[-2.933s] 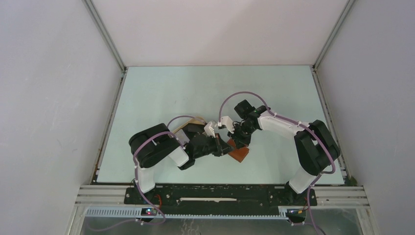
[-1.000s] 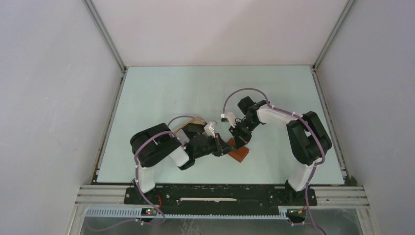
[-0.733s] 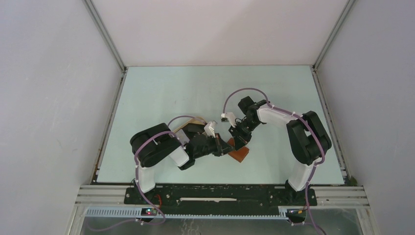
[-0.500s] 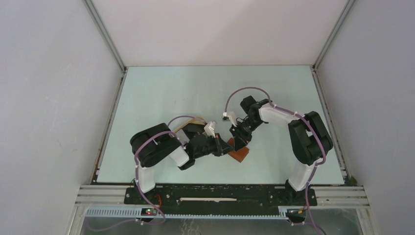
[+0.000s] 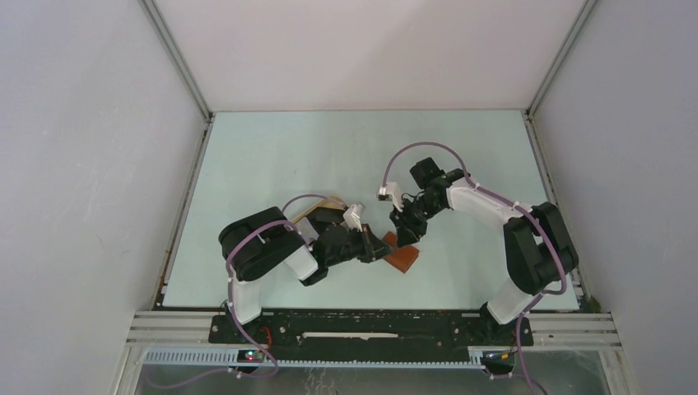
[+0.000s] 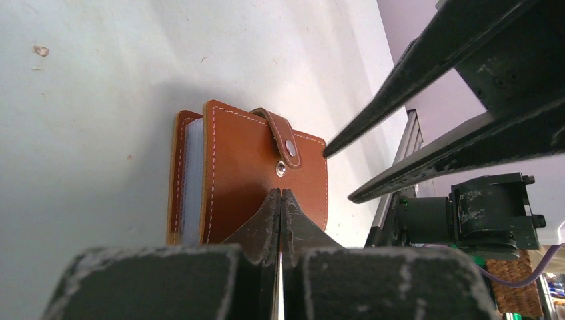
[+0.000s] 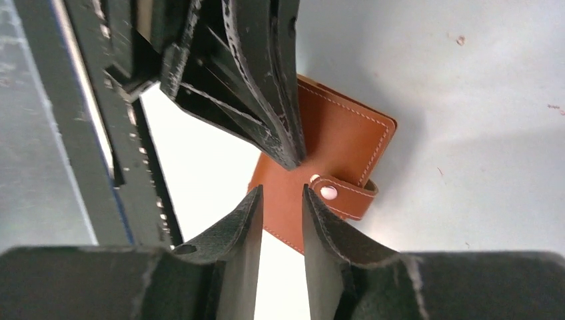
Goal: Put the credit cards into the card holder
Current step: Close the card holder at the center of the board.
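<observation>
The card holder [image 5: 403, 260] lies on the table near the front middle, a reddish-brown leather wallet folded nearly flat. Its strap with the snap stud [image 6: 290, 143] is loose. My left gripper [image 6: 280, 192] is shut, tips together and resting on the wallet's cover [image 6: 233, 160]. My right gripper [image 7: 280, 191] hangs just above the card holder [image 7: 346, 137], open by a narrow gap with nothing between its fingers [image 6: 393, 80]. A pale edge [image 6: 191, 180] shows between the covers; I cannot tell what it is. No loose credit cards are in view.
A beige woven tray [image 5: 319, 204] sits behind the left arm, mostly hidden by it. Both arms crowd the spot over the wallet, the left fingers [image 7: 273, 100] close beside my right ones. The pale green table [image 5: 288, 148] is walled on three sides.
The right gripper has gone from shut to open and its arm has shifted a little to the right. The left arm and the card holder have stayed put.
</observation>
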`<state>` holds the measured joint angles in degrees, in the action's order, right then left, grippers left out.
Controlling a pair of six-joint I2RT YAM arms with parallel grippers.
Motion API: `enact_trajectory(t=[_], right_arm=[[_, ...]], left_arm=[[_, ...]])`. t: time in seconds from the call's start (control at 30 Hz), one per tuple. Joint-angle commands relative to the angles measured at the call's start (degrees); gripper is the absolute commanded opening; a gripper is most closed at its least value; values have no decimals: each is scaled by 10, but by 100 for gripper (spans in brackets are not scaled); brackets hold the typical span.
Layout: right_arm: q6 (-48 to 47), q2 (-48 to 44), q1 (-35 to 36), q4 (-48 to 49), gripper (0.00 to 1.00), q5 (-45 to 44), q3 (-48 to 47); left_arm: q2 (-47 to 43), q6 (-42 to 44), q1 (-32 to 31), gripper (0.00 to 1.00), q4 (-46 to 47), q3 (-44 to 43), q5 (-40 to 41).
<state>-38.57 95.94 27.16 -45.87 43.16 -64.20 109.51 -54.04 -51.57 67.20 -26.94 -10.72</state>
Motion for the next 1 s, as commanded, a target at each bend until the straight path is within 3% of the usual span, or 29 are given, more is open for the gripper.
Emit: enact_trajectory(t=[0.0, 0.17, 0.87, 0.97], right_arm=[[-3, -61, 32, 87, 39, -118, 44], [-10, -94, 69, 141, 49, -197, 85], [-26, -54, 104, 132, 49, -249, 90], [-28, -54, 104, 130, 45, -254, 90]], left_arm=[[15, 4, 5, 0, -27, 7, 17], [15, 3, 5, 0, -31, 5, 17], [20, 1, 6, 0, -17, 9, 12], [22, 1, 7, 0, -16, 9, 12]])
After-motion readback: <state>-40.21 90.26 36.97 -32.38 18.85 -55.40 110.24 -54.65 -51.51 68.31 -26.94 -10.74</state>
